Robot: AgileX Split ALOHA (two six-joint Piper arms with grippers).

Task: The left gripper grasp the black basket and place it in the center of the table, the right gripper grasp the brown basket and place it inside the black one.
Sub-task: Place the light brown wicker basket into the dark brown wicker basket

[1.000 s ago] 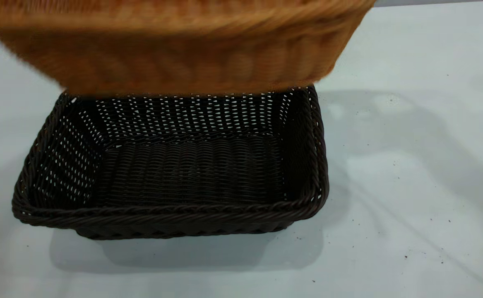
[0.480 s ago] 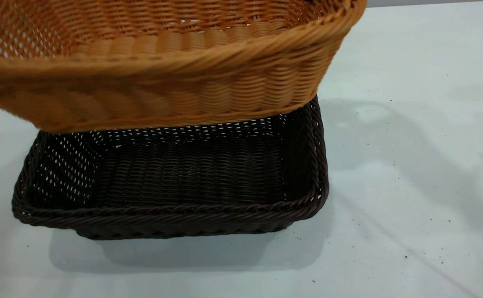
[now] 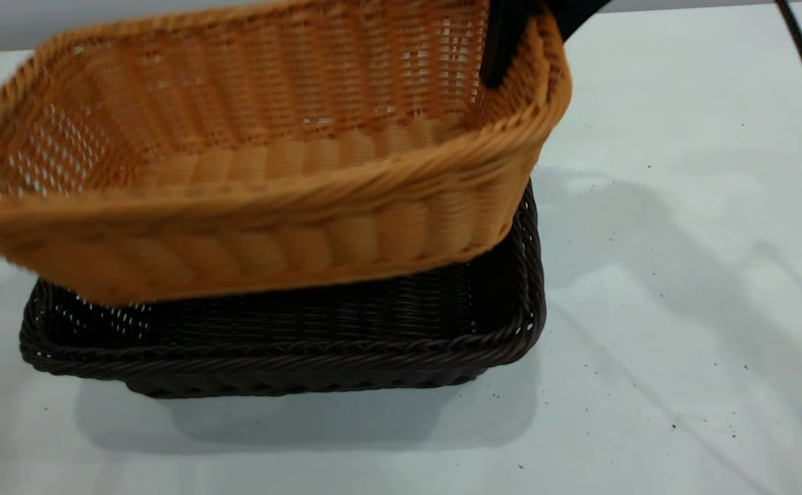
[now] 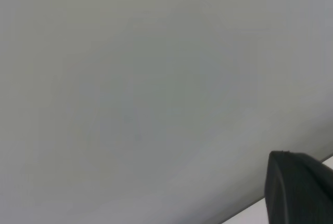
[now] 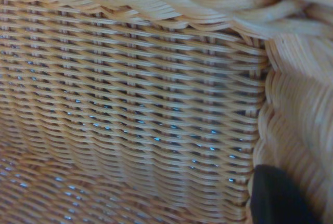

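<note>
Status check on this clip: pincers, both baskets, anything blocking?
Right pincer clamped on brown basket rim, far right corner. Basket tilted, held over black basket, not yet seated. Left pincer parked away, facing blank surface. Nothing blocking.

brown basket [image 3: 263,206] lower, dipping into black basket [image 3: 304,337] | right claw [image 3: 521,27] now visible

Brown basket [image 3: 270,227] orange-tan woven wicker; black basket [image 3: 304,357] dark brown-black weave; table [image 3: 682,309] white, dark specks
</note>
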